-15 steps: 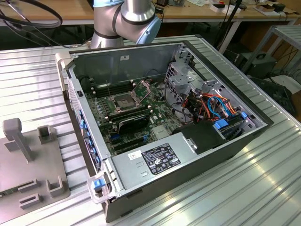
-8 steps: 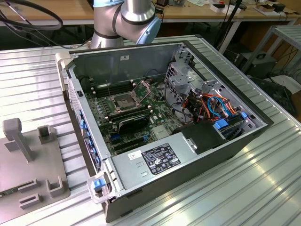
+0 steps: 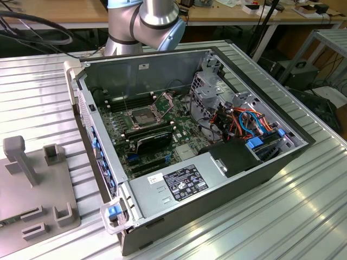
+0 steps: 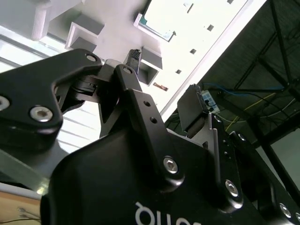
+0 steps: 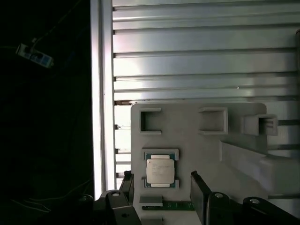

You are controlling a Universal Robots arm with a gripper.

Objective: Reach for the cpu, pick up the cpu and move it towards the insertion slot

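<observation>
the cpu (image 5: 161, 171) lies flat and face up in a shallow framed nest on the grey plate (image 5: 187, 140). it is close to square, so no long axis stands out. its edges run square with the plate's edges, and a strip of green board shows along two opposite sides. on the plate near the nest there are open pockets and a raised block.

the fingers (image 5: 199, 192) are spread wide, wider than the nest, with one black finger on each side of the cpu. nothing is between them and they grip nothing. there is a gap between each finger and the chip. in the second wrist view the fingers (image 4: 192, 110) also stand well apart, with the pale plate (image 4: 108, 18) beyond them.

the plate rests on the ribbed metal counter (image 5: 187, 56). in the exterior view the plate (image 3: 32, 179) lies on the counter (image 3: 271, 216), and the open case (image 3: 179, 65) is just beside the plate on the exterior view's right. the slot (image 3: 138, 116) is inside the case, well apart from the plate. its dark centre shows inside a silver frame. the arm (image 3: 143, 21) rises behind the case.
</observation>
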